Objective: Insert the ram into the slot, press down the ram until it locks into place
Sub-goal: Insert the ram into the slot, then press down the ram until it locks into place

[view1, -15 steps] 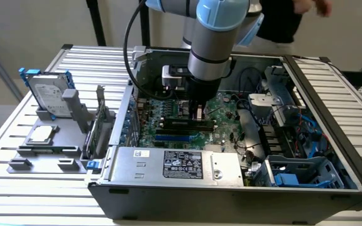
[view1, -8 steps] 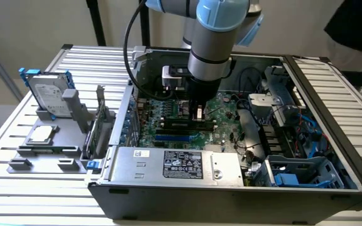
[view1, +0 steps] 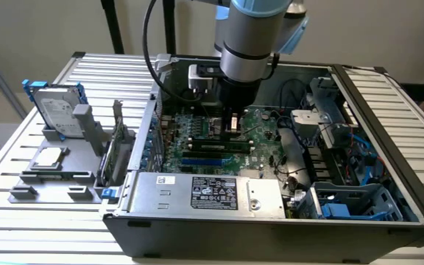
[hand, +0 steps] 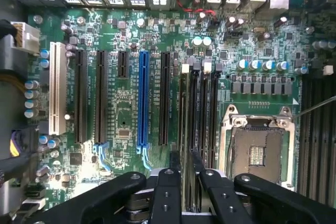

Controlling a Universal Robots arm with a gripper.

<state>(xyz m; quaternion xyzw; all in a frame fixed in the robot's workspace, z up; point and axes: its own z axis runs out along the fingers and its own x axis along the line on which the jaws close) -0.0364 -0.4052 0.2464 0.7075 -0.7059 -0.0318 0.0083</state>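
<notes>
- I see the gripper [hand: 182,162] low over the motherboard [hand: 126,108], fingers [hand: 171,163] slightly apart.
- Between them the RAM stick [hand: 184,108] stands edge-on in its memory slot [hand: 184,72]; contact unclear.

Hard drive [view1: 55,110] beside open computer case [view1: 388,105]

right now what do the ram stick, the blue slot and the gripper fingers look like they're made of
ram: green circuit board with dark chips, matte, standing in a black slot.
blue slot: moulded plastic by its even colour, slightly glossy.
gripper fingers: black, matte, with screw holes; metal or hard plastic, hard to tell which.
</notes>
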